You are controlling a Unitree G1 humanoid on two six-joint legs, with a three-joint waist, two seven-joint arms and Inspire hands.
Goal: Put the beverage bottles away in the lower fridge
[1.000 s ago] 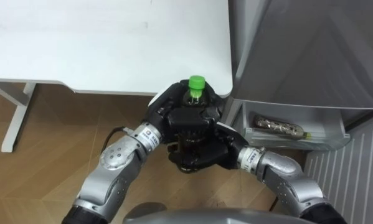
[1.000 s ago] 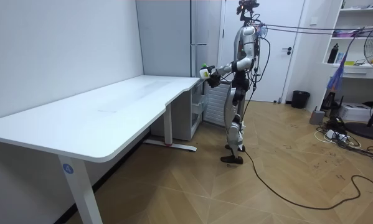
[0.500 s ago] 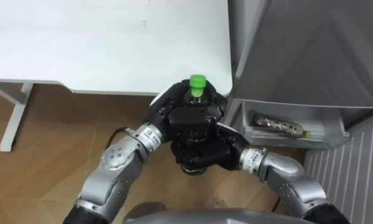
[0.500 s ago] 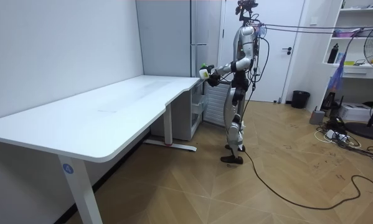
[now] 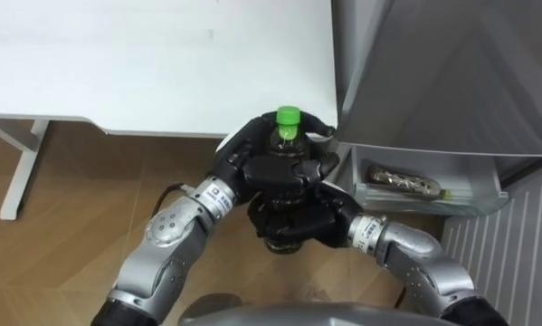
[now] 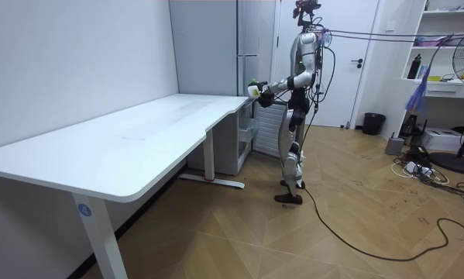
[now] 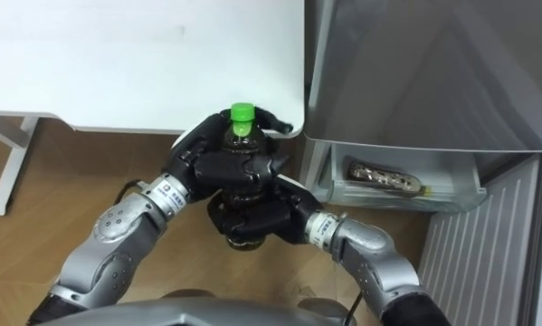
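Observation:
A dark drink bottle with a green cap [image 5: 288, 116] stands upright between both my hands, in front of my chest. My left hand [image 5: 252, 161] is curled round its upper body just below the cap. My right hand [image 5: 309, 222] wraps its lower part from beneath. Most of the bottle is hidden by the fingers. To the right, the lower fridge drawer [image 5: 474, 205] is pulled out, and another bottle [image 5: 406, 186] lies on its side in it. In the room view I stand at the table's corner before the fridge [image 6: 251, 46], holding the bottle [image 6: 253, 87] out.
The white table [image 5: 162, 63] spreads across the upper left, its rounded corner just behind the bottle. The grey fridge front [image 5: 451, 72] rises at the upper right. A white ribbed panel [image 5: 515, 244] stands at the lower right. Wooden floor lies below.
The bottle has barely moved. My left hand's fingers have shifted a little round the bottle's neck, one reaching further to the right of the cap.

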